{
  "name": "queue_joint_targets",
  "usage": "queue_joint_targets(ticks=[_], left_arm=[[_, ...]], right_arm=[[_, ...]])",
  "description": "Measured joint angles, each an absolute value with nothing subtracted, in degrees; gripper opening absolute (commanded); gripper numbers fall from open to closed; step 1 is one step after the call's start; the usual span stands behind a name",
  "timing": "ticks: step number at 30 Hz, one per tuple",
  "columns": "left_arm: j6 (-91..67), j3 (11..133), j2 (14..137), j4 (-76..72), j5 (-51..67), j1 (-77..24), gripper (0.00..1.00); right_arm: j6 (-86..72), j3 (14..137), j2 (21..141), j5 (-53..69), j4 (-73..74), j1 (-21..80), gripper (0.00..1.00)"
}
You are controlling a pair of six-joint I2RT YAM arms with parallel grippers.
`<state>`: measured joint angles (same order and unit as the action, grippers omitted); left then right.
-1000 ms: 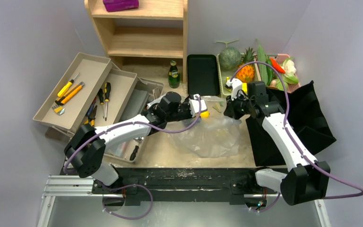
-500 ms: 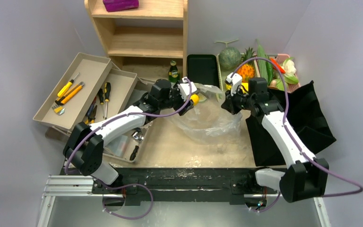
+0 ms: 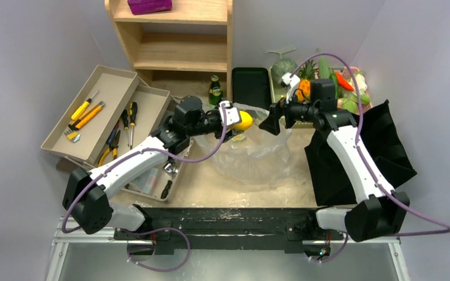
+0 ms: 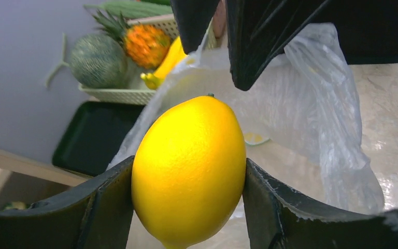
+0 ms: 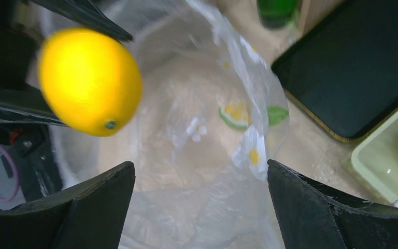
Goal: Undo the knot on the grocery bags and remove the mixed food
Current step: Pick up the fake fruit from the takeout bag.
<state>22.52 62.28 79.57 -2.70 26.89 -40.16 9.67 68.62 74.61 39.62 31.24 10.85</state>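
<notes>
Clenching the left fingers (image 4: pixel 109 207) on a yellow lemon (image 4: pixel 189 171), pinching it by its two sides and holding it up off the desk (image 3: pixel 211 187), over the far part of the clear plastic bag (image 3: pixel 252 155). Spreading the right fingers (image 5: pixel 98 202) wide, gripping nothing, hovering just across from the lemon above the same bag. Seeing that bag slumping crinkled on the desk between the two arms, mouth gaping upward. Finding the black cloth bag (image 3: pixel 381 152) lying open at the right, partly under the right arm. Looking farther back and noticing a flat black tray (image 3: pixel 251 92) with a green bottle (image 3: pixel 215 91) standing just left of it. Spotting, beside the tray, a basket (image 4: pixel 114 94) carrying a round green melon (image 4: pixel 98 59) and a pineapple (image 4: pixel 145 45). Ending at the wooden shelf (image 3: pixel 179 58) against the far wall.
</notes>
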Motion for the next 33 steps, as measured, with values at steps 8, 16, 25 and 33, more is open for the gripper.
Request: queue_joint_targets(ticks=[8,16,25,33], left_arm=[[33.3,61.3,77.5,-8.7,26.6,-40.9,0.28],[38.8,61.2,78.5,-13.3,26.3,-41.3,0.29],[40.8,61.6,79.0,-15.8,26.9,-44.4,0.29],[41.2,63.0,79.9,-16.3,26.3,-45.1,0.63]], right_arm=[[7.7,82.0,72.6,49.7,34.6,10.9,0.99],[4.4,83.3,77.8,56.8,37.7,11.7,0.99],[-2.0,83.3,81.7,59.5,33.8,14.7,0.82],[-3.6,83.4,82.4,61.1,32.3,15.3,0.39]])
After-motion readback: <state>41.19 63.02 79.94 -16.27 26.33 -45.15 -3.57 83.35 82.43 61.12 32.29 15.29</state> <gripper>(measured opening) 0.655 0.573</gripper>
